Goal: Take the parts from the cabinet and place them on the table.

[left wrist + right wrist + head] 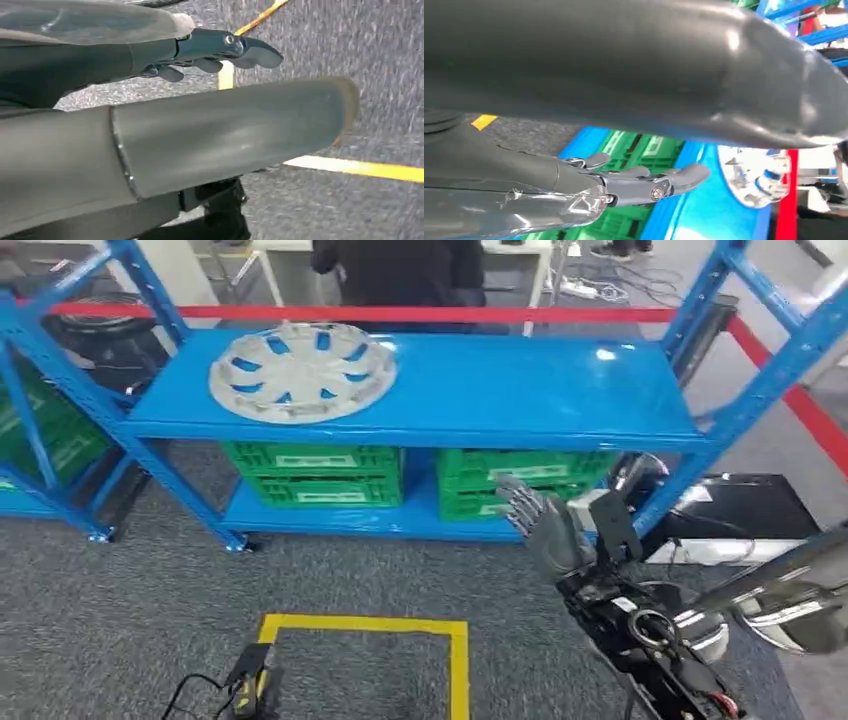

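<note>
Now my right hand (545,530) is open and empty, the hubcap (302,370) well beyond it; light, stiff, likely slippery plastic, so I'd grip its rim.

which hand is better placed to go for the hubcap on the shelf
Right, probably. The right hand is raised in front of the blue shelf, fingers apart and empty, though the hubcap lies toward the shelf's left end. The left hand hangs over the carpet.

green crates (312,474) lower shelf | red barrier tape (400,313) | yellow floor tape (455,660)
</note>
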Tool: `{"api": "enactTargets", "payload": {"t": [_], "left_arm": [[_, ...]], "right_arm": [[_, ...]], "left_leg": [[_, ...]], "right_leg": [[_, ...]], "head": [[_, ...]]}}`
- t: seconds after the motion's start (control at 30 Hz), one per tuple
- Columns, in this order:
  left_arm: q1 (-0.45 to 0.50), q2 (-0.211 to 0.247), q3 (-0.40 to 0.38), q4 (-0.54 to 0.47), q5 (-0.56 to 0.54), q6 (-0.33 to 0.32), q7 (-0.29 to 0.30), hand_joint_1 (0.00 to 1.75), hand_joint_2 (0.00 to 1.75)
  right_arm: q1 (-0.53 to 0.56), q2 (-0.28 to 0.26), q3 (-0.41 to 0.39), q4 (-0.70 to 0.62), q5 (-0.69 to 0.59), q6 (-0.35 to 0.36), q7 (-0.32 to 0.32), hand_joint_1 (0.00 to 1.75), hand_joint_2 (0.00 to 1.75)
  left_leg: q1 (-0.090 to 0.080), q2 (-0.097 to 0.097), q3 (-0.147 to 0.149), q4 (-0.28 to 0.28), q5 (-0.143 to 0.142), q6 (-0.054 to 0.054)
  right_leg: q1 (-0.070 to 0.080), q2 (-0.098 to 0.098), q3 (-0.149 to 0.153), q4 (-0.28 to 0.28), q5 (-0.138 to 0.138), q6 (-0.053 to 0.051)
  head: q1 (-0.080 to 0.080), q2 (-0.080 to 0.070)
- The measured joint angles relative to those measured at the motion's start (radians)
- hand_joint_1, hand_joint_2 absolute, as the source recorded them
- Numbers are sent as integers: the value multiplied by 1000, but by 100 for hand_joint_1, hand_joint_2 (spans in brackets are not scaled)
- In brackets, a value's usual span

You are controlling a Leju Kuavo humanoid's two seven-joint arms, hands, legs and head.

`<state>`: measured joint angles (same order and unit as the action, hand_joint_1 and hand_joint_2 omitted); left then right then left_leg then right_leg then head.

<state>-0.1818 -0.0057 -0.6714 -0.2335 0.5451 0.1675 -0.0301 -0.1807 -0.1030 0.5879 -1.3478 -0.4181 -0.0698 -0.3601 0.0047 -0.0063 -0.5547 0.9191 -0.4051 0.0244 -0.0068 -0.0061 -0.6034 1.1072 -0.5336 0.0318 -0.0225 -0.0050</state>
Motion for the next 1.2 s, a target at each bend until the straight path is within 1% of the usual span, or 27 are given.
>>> {"api": "enactTargets", "payload": {"t": [0.03, 0.07, 0.1, 0.13, 0.17, 0.23, 0.27, 0.4, 0.43, 0.47, 0.53, 0.57, 0.6, 0.63, 0.7, 0.73, 0.77, 0.8, 0.87, 0.93, 0.97, 1.0, 1.07, 1.1, 1.13, 1.17, 1.2], "left_arm": [[0, 0, 0, 0, 0, 0, 0, 0, 0], [1, 0, 0, 0, 0, 0, 0, 0, 0], [3, -1, -1, 0, 0, 0, 0, 0, 0], [4, -1, -1, 0, 0, 0, 0, 0, 0], [4, -2, -1, 0, 0, 0, 0, 0, 0], [3, -3, -1, 0, 0, 0, 0, 0, 0], [2, -3, -1, 0, 0, 0, 0, 0, 0], [5, -2, -2, 0, 0, 0, 0, 0, 0], [6, 0, -2, 0, 0, 0, 0, 0, 0], [5, 0, -2, 0, 0, 0, 0, 0, 0], [2, -2, -3, 0, 1, 0, 0, 0, 0], [3, -2, -3, 0, 2, 0, 0, 0, 0], [5, -2, -3, 0, 2, 0, 0, 0, 0], [6, -2, -3, 0, 3, 0, 0, 0, 0], [5, -1, -3, 0, 3, 0, 0, 0, 0], [4, 0, -3, 0, 3, 0, 0, 0, 0], [1, 0, -3, 0, 3, 0, 0, 0, 0], [-4, 0, -3, 0, 3, 0, 0, 0, 0], [-5, 0, -3, 0, 3, 0, -1, 0, 0], [-4, 0, -5, 0, 3, 0, 0, 0, 0], [-2, -1, -8, 0, 3, 0, -1, 0, 0], [-4, 0, -10, 0, 3, 0, -1, 0, 0], [-4, -2, -11, 0, 3, -2, -1, 0, 0], [-3, -2, -11, 0, 3, -2, -1, 0, 0], [-2, -2, -12, 0, 3, -4, -1, 0, 0], [-1, -2, -13, 0, 3, -4, -1, 0, 0], [-1, -2, -13, 0, 3, -4, -1, 0, 0]], "right_arm": [[3, 0, 0, 0, 0, 0, 1, 0, 0], [6, 0, 0, 0, 0, 0, 1, 0, 0], [7, 0, 0, 1, 0, 0, 1, 0, 0], [6, 0, 0, 2, 0, 0, 1, 0, 0], [6, 0, 0, 2, 0, 0, 1, 0, 0], [5, 0, 0, 2, 0, 0, 1, 0, 0], [5, 0, 0, 2, 0, 0, 1, 0, 0], [4, 0, 0, 2, 6, 2, 1, 0, 0], [1, 1, 0, 2, 8, 3, 1, 0, 0], [2, 1, 0, 2, 11, 5, 0, 0, 0], [3, 1, 0, 2, 14, 6, 1, 0, 0], [4, 1, 0, 3, 14, 8, 1, 0, 0], [5, 1, 0, 3, 14, 8, 1, 0, 0], [5, 1, 0, 3, 14, 9, 1, 0, 0], [4, 1, 0, 3, 14, 10, 1, 0, 0], [4, 1, 0, 3, 14, 10, 1, 0, 0], [3, 1, 0, 3, 14, 11, 1, 0, 0], [2, 1, -1, 3, 14, 11, 1, 0, 0], [2, 1, -1, 3, 14, 12, 1, 0, 0], [1, 1, -2, 3, 14, 13, 1, 0, 0], [0, 1, -6, 3, 14, 13, 1, 0, 0], [-4, 1, -7, 3, 14, 13, -1, 0, 0], [-1, 1, -6, 3, 14, 13, 0, 0, 0], [4, 1, -6, 3, 14, 13, 1, 0, 0], [7, 1, -7, 4, 14, 13, 1, 0, 0], [6, 1, -6, 4, 14, 13, 1, 0, 0], [5, 1, -7, 4, 14, 13, 1, 0, 0]], "left_leg": [[0, -4, 0, 0, -1, 1], [0, -8, -1, 1, -1, 1], [0, -13, 0, 2, -1, 1], [1, -18, 0, 3, -2, 0], [1, -25, 2, 5, -3, -2], [3, -39, 3, 15, -9, -10], [-4, -44, -3, 22, -13, -17], [0, -55, -10, 19, -9, -35], [1, -43, -10, 34, -18, -39], [-1, -23, -30, 76, -47, -45], [3, -9, -112, 244, -128, -55], [4, -7, -152, 325, -157, -57], [4, -5, -175, 365, -162, -58], [4, -4, -170, 349, -143, -56], [3, 5, -95, 195, -63, -47], [0, 26, -44, 99, -25, -39], [-7, 68, -8, 33, -14, -31], [-12, 57, -10, 22, -13, -27], [-14, 39, -15, 25, -13, -21], [-5, 19, -7, 12, -4, -9], [-2, 11, -4, 7, -3, -8], [-1, 6, -4, 7, -2, -1], [-1, -11, -6, 7, -2, 1], [-2, -22, -6, 8, -2, 1], [-1, -33, -5, 9, -2, 1], [-1, -46, -6, 12, -2, 1], [-1, -59, -5, 15, -3, 0]], "right_leg": [[-1, 1, -45, 93, -41, 3], [-2, 1, -81, 167, -65, 5], [-3, 1, -95, 190, -61, 7], [-5, 1, -85, 161, -33, 8], [-6, 2, -54, 93, 10, 7], [-11, 20, 43, -107, 102, 6], [-12, 40, 55, -135, 89, 5], [-6, 18, 50, -138, 99, -25], [-11, 10, 53, -142, 101, -30], [-12, 7, 53, -142, 101, -35], [-10, -8, 51, -142, 100, -39], [-8, -16, 51, -142, 99, -41], [-8, -23, 51, -142, 98, -42], [-7, -30, 51, -142, 98, -41], [-6, -44, 54, -142, 96, -39], [-6, -51, 56, -142, 95, -37], [-3, -57, 58, -142, 93, -34], [4, -62, 57, -140, 91, -27], [2, -77, 61, -144, 91, -18], [4, -87, 64, -144, 83, -6], [-2, -46, 60, -117, 63, 0], [-2, -16, 28, -45, 21, 3], [-3, -1, -54, 127, -54, 7], [-3, 1, -81, 179, -66, 9], [-3, 2, -85, 183, -55, 8], [-3, 3, -65, 138, -20, 7], [-4, 7, -28, 55, 27, 5]], "head": [[5, 0], [6, 0], [10, 0], [13, 0], [13, 0], [19, 0], [21, 0], [16, 0], [17, 0], [7, 0], [-10, 0], [-10, 0], [-13, 0], [-16, 0], [-23, 0], [-26, 0], [-31, 0], [-34, 0], [-25, 0], [-23, 0], [-18, 0], [-12, 0], [3, 0], [4, 0], [6, 0], [9, 0], [13, 0]]}}
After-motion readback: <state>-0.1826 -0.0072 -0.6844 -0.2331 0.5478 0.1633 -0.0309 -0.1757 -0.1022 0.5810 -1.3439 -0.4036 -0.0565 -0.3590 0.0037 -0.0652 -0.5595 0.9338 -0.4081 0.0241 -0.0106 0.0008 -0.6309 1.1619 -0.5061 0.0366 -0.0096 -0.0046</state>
